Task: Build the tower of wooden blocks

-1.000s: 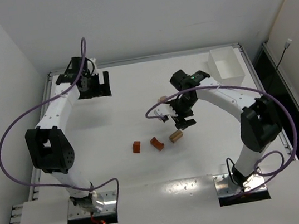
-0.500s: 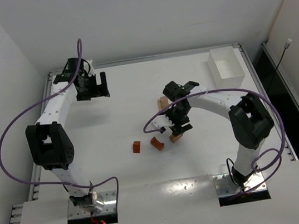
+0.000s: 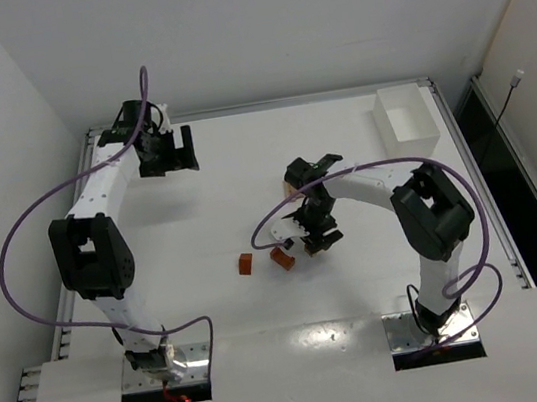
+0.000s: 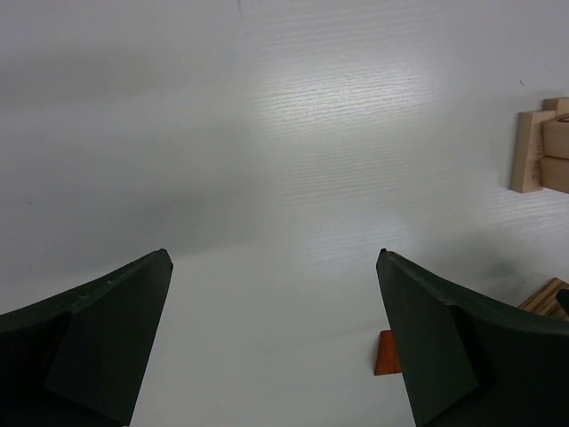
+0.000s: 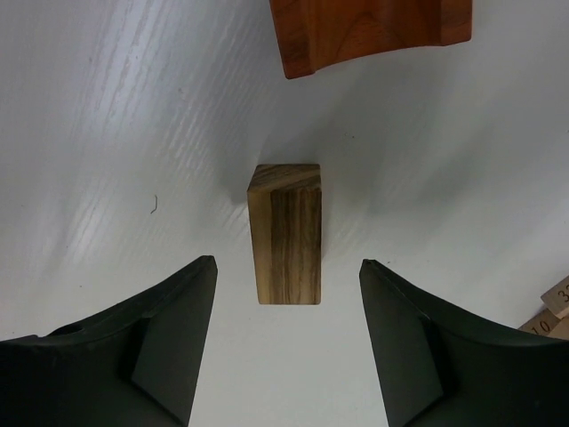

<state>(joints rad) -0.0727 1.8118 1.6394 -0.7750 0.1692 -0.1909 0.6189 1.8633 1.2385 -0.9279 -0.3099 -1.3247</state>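
Observation:
My right gripper (image 5: 287,261) is open low over the table, and a streaky brown wooden bar (image 5: 286,233) lies lengthwise between its fingertips, touching neither. A reddish-brown arch block (image 5: 369,31) lies just beyond the bar. From above, the right gripper (image 3: 313,238) hides most of the bar; the arch (image 3: 282,258) and a reddish-brown cube (image 3: 245,263) lie to its left. A pale block (image 3: 292,189) shows behind the right arm. My left gripper (image 3: 173,157) hangs open at the far left, holding nothing (image 4: 275,253).
A white tray (image 3: 378,116) stands at the far right corner. In the left wrist view, stacked pale blocks (image 4: 540,151) sit at the right edge and an orange-red block (image 4: 387,354) peeks beside the right finger. Purple cables loop around both arms.
My right gripper has moved down onto the streaky bar, and its jaws have narrowed a little. The left arm has hardly moved.

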